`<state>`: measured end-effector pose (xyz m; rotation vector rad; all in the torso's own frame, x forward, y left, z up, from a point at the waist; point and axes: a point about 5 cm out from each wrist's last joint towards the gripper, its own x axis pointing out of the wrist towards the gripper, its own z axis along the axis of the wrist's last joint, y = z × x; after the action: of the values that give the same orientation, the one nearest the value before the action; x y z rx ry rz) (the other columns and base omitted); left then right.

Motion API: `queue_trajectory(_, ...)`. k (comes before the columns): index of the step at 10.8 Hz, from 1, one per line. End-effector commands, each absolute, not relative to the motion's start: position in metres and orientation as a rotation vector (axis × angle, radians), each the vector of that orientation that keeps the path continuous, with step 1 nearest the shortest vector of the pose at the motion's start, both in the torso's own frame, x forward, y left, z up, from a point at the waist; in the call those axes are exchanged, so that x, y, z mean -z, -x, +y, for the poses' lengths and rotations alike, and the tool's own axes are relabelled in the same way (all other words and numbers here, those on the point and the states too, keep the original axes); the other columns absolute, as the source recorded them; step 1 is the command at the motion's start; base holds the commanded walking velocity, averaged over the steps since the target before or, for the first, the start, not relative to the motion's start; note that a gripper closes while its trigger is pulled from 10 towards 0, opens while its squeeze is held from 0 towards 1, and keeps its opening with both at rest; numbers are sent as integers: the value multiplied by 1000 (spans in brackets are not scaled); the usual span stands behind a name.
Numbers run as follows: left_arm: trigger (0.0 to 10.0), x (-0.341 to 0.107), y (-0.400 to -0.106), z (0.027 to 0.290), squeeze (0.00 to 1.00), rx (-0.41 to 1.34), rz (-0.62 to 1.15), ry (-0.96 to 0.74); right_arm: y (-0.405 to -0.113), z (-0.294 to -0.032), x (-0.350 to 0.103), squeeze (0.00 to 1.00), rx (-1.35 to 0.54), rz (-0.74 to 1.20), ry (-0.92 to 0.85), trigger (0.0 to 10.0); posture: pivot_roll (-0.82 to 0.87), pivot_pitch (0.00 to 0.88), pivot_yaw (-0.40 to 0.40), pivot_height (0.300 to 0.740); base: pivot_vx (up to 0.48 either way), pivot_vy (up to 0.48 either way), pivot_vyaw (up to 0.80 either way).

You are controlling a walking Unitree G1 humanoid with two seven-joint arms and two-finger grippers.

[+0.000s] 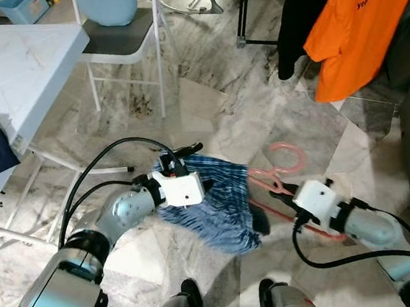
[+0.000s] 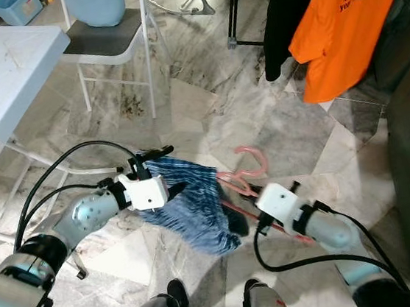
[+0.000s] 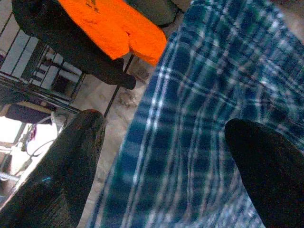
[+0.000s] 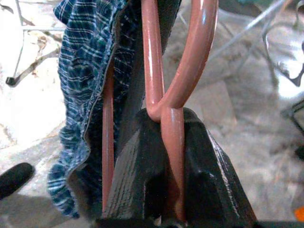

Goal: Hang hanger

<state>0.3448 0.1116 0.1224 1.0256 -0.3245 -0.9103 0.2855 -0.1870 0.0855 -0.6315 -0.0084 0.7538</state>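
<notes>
Two right gripper (image 4: 166,142) jaws clamp the pink hanger (image 4: 164,85) neck.

left gripper (image 1: 196,171): arm bent inward, fingers spread apart against the blue plaid cloth (image 1: 214,197) | right gripper (image 1: 282,193): forearm angled inward, fingers clamped on the pink hanger (image 1: 284,161) beside that cloth

Black fingers (image 3: 71,166) apart, plaid cloth (image 3: 204,118) between

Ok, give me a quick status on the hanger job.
Right gripper shut on pink plastic hanger. Left gripper open at blue plaid cloth draped on it. Orange shirt hangs ahead on rack; not yet hung.
</notes>
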Motion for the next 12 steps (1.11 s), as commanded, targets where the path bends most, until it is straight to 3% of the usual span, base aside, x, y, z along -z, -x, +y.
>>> queue_trajectory(1, 10000, -125, -346, 109, 0, 927, -327, -1038, -284, -179, -87, 0, -805, -61, 688, 10000, -105, 268, 96, 740, 0, 0, 0)
queue_trajectory(4, 10000, -140, -354, 102, 0, 934, -367, -1079, -297, -183, -102, 0, -746, -144, 802, 10000, -108, 275, 104, 740, 0, 0, 0)
queue_trajectory(7, 10000, -148, -361, 106, 0, 983, -288, -1109, -309, -196, -114, 0, -697, -196, 962, 10000, -105, 276, 105, 740, 0, 0, 0)
queue_trajectory(8, 9490, -150, -364, 109, 0, 993, -252, -1128, -311, -195, -117, 0, -703, -217, 986, 10000, -105, 276, 105, 740, 0, 0, 0)
queue_trajectory(9, 3843, -147, -365, 111, 0, 1013, -202, -1142, -311, -193, -120, 0, -715, -236, 984, 10000, -103, 281, 110, 740, 0, 0, 0)
queue_trajectory(10, 2588, -146, -366, 111, 0, 1017, -176, -1156, -310, -191, -120, 0, -738, -260, 1006, 10000, -107, 285, 110, 740, 0, 0, 0)
queue_trajectory(11, 0, -149, -369, 108, 0, 1012, -163, -1151, -309, -190, -120, 0, -749, -274, 1009, 10000, -115, 282, 110, 740, 0, 0, 0)
queue_trajectory(12, 0, -151, -371, 107, 0, 1010, -145, -1121, -308, -190, -119, 0, -756, -280, 1011, 10000, -120, 281, 110, 740, 0, 0, 0)
